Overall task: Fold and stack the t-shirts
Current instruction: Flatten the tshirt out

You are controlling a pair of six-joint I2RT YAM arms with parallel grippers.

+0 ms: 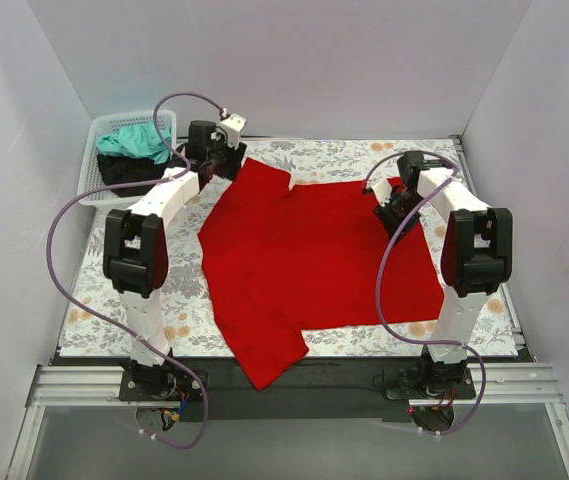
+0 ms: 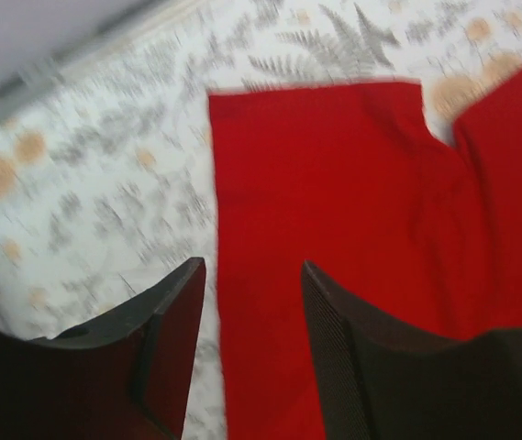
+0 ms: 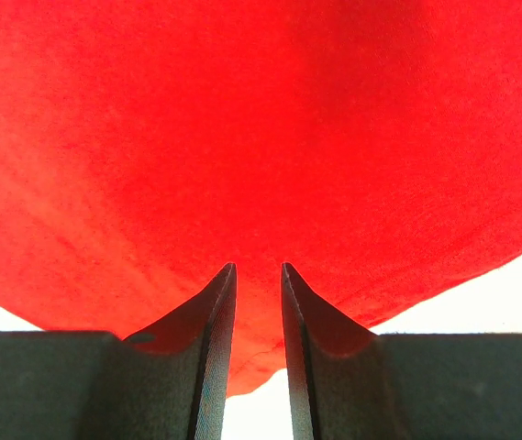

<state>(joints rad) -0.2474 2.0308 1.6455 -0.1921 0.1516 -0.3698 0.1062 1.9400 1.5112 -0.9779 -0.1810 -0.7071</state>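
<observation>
Mid-right of frame: right gripper [image 1: 396, 212], fingers drawn almost together, just above red t-shirt [image 1: 304, 260]. Arm elbow-high, forearm angled inward. Upper left: left gripper [image 1: 214, 158], fingers spread, over shirt's sleeve edge, arm reaching far forward. Shirt spread mid-frame on floral table [image 1: 364, 155]. Far upper left: teal t-shirt [image 1: 134, 140] and black t-shirt [image 1: 129, 170] in white basket [image 1: 92, 160].

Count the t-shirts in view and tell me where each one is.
3. The red t-shirt lies spread on the table. The teal t-shirt sits on top in the basket at far left, with the black t-shirt beneath it. More may be hidden underneath.
</observation>
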